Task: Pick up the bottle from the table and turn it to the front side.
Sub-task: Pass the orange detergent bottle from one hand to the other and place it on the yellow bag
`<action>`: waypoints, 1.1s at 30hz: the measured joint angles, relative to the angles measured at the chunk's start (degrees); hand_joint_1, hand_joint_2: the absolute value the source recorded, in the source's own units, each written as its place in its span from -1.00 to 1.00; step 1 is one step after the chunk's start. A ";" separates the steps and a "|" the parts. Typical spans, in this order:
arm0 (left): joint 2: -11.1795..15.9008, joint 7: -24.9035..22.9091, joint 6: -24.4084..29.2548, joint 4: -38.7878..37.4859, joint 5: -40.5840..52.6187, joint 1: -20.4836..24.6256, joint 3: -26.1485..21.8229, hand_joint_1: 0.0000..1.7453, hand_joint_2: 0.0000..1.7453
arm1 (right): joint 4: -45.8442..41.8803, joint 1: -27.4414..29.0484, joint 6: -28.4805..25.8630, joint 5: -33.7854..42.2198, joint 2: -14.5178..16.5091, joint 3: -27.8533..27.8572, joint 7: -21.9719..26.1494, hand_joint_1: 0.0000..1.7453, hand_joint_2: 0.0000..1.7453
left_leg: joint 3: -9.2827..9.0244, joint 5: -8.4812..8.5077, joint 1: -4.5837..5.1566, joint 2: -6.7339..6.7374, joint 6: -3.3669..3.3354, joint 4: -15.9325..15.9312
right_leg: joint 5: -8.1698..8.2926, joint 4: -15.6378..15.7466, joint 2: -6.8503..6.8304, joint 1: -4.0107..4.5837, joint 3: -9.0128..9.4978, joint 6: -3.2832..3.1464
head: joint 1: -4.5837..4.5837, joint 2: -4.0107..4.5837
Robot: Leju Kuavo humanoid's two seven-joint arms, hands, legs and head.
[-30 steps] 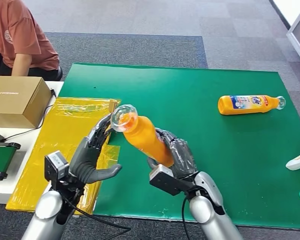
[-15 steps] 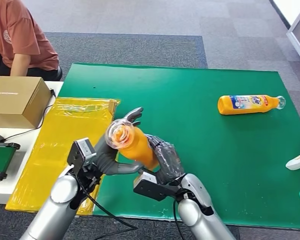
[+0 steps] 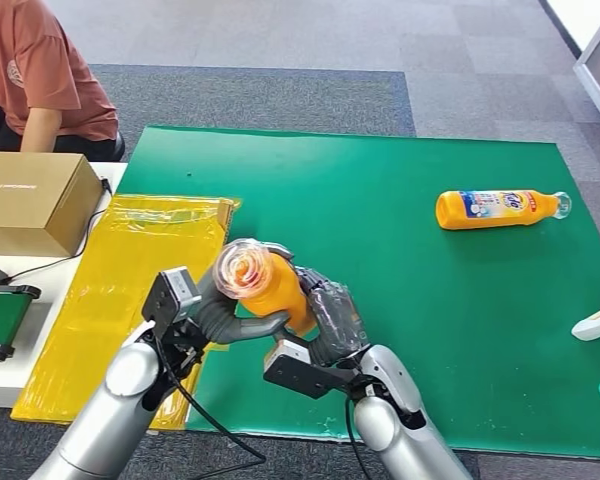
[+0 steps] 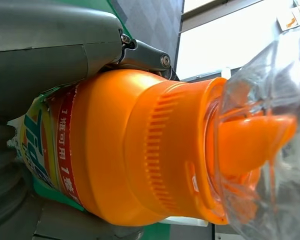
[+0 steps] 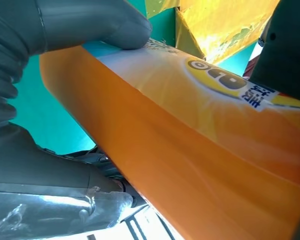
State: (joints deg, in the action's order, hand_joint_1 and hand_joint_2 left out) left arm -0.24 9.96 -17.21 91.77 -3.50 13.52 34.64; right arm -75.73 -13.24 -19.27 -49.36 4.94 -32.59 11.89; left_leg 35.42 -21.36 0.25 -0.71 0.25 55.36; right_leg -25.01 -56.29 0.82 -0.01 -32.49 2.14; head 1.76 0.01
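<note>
Both hands grip one orange bottle (image 3: 270, 285) lifted clear of the desk (image 3: 433, 330): the left hand (image 3: 225, 315) grasps it near the clear-capped neck, the right hand (image 3: 331, 320) its lower body. The pickup looks done; handing the bottle from the right hand to the left appears under way, unfinished. Farther off, a second bottle (image 3: 497, 209) lies on its side on the green mat (image 3: 372, 190).

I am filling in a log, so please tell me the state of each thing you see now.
Held bottle: lifted off the mat, clear cap on, gripped by both hands.
Left hand: grips the bottle near its cap.
Right hand: grips the bottle's body.
Second bottle: lying on its side on the green mat.
Cardboard box: closed.
</note>
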 joint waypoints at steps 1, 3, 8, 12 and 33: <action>0.02 -0.04 0.09 -0.08 0.07 0.12 0.09 1.00 1.00 | 0.10 -0.02 -0.02 -0.05 0.00 0.00 -0.08 0.42 1.00 | 0.00 0.00 0.00 0.00 0.00 0.00 | 0.00 0.00 0.00 0.00 0.00 0.00 | 0.00 0.00; 0.04 -0.08 0.31 -0.26 0.33 0.34 0.29 1.00 1.00 | 0.57 -0.15 0.05 -0.12 0.00 -0.01 -0.64 -0.58 1.00 | 0.00 0.00 0.00 0.00 0.00 0.00 | 0.00 0.00 0.00 0.00 0.00 0.00 | 0.00 0.01; 0.19 -0.12 2.40 -0.63 3.41 0.19 0.95 1.00 1.00 | 5.07 -1.97 1.36 3.07 0.00 0.95 -2.11 -1.00 1.00 | 0.00 0.01 0.00 0.00 0.00 0.00 | 0.00 0.00 0.00 0.00 -0.01 0.00 | 0.01 0.01; 0.49 0.32 10.33 -0.06 16.14 -0.33 1.05 1.00 1.00 | 8.51 -2.50 1.17 7.96 -0.08 5.65 -2.23 -1.00 1.00 | 0.01 0.04 0.01 -0.04 -0.05 0.01 | 0.02 0.00 -0.07 -0.01 0.01 0.02 | -0.01 0.00; -0.56 -9.90 33.72 -7.84 67.36 -7.50 -2.51 1.00 1.00 | -13.32 2.72 0.96 19.34 -0.15 22.76 1.70 -1.00 1.00 | 0.06 0.04 0.02 -0.04 -0.05 0.01 | 0.04 0.01 -0.05 -0.02 -0.07 0.05 | -0.01 0.01</action>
State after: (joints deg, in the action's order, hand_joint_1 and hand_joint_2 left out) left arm -0.80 0.06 16.51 83.93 63.86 6.03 32.12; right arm -89.05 -10.52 -18.31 -30.02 4.79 -9.82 13.59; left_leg 35.48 -21.32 0.27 -0.75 0.19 55.37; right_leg -24.97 -56.28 0.77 -0.03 -32.56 2.19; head 1.75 0.02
